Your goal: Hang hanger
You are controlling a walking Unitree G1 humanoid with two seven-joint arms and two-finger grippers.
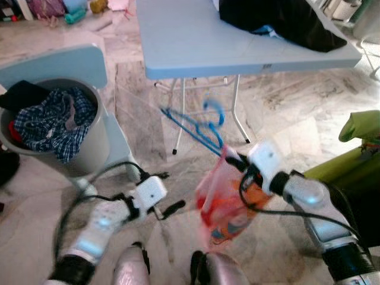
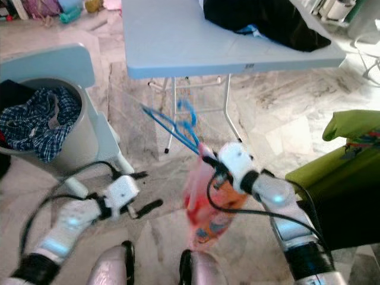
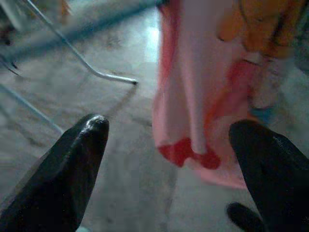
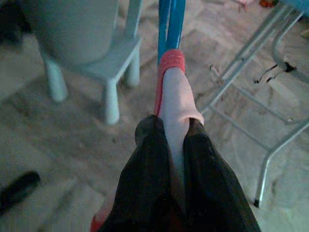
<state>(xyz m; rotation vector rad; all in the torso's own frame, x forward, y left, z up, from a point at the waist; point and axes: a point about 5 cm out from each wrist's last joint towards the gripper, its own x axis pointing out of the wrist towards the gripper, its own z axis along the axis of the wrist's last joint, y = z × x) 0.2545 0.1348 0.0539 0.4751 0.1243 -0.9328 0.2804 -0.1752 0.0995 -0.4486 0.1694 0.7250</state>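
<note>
Right gripper clamped on the pink garment where it drapes over the blue hanger; fingers pressed together on the fabric. Hanger held in the air, tilted, its hook toward the far surface, near the folding legs. Garment hangs below the gripper, above the marble floor. Left gripper low at left, fingers apart, holding nothing. Grey bin with a plaid shirt sits far left
</note>
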